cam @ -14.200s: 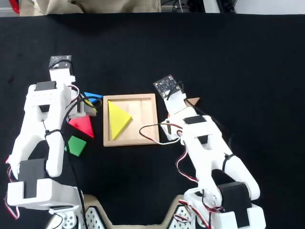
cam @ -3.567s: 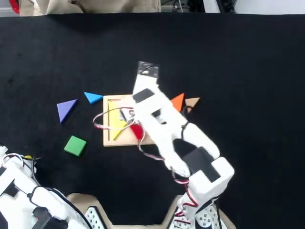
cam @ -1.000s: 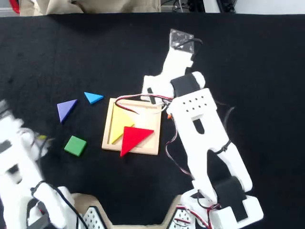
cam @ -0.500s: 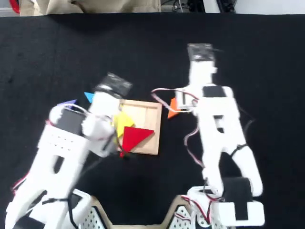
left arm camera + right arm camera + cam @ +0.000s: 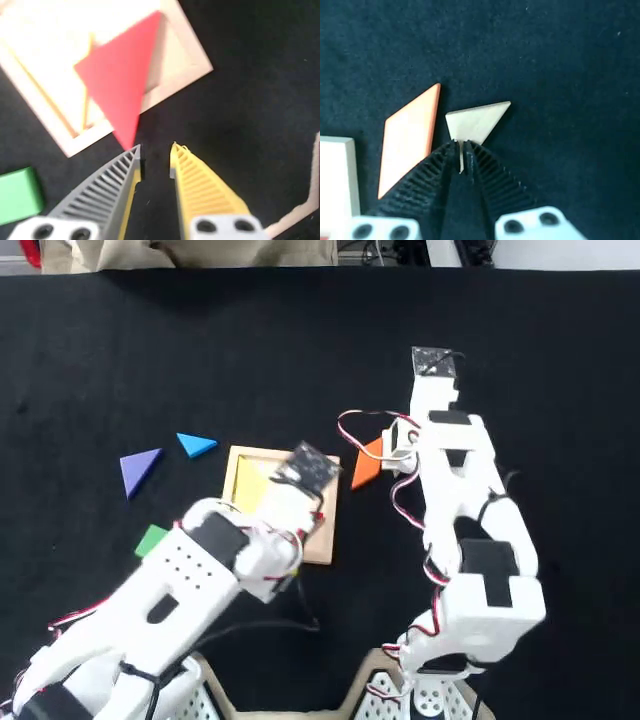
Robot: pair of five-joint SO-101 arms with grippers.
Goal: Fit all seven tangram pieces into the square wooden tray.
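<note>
One wooden triangle (image 5: 477, 122) (corner only) pinched between the right jaws.

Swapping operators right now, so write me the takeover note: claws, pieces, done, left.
Left claw: nearly shut, empty, just off the tip of the red triangle.
Right claw: shut on a corner of the pale bare-wood triangle, beside the orange parallelogram.
Done: yellow piece in the square wooden tray; red triangle overhangs its rim, unseated.
Left: seat red; place wood, orange, blue triangle, purple triangle, green square.
</note>
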